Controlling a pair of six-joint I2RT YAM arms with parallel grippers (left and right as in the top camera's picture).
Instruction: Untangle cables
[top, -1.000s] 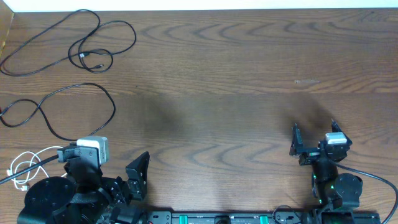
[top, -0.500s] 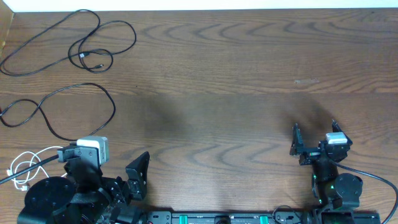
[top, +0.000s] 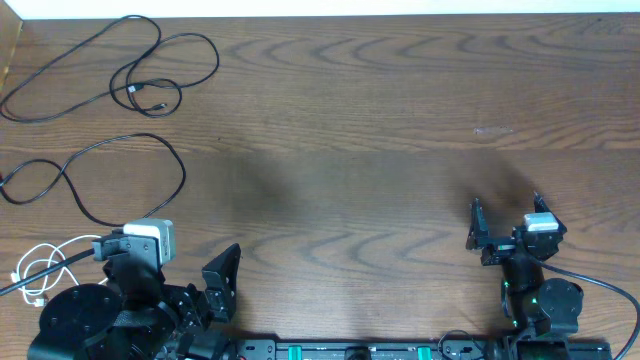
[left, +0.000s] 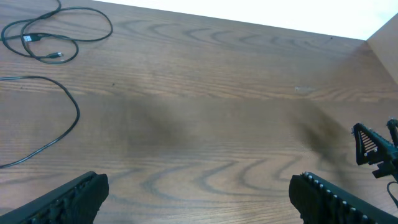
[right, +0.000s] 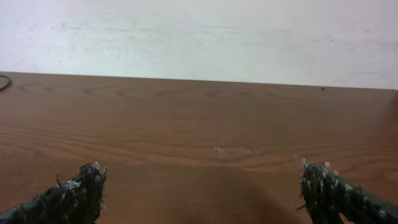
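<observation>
Three cables lie apart on the left of the wooden table. One long black cable (top: 135, 90) loops at the far left and also shows in the left wrist view (left: 30, 38). A second black cable (top: 183, 170) curves below it and shows in the left wrist view too (left: 78, 115). The short white cable (top: 35, 270) is coiled at the near left, beside the left arm's base. My left gripper (top: 175, 265) (left: 199, 196) is open and empty, low at the near left. My right gripper (top: 505, 215) (right: 199, 190) is open and empty at the near right, far from all cables.
The arm bases and their thick black wires (top: 590, 280) sit along the near edge. The right gripper shows in the left wrist view (left: 373, 149). A pale scuff (top: 492, 130) marks the wood at the right. A white wall (right: 199, 31) stands behind the far edge.
</observation>
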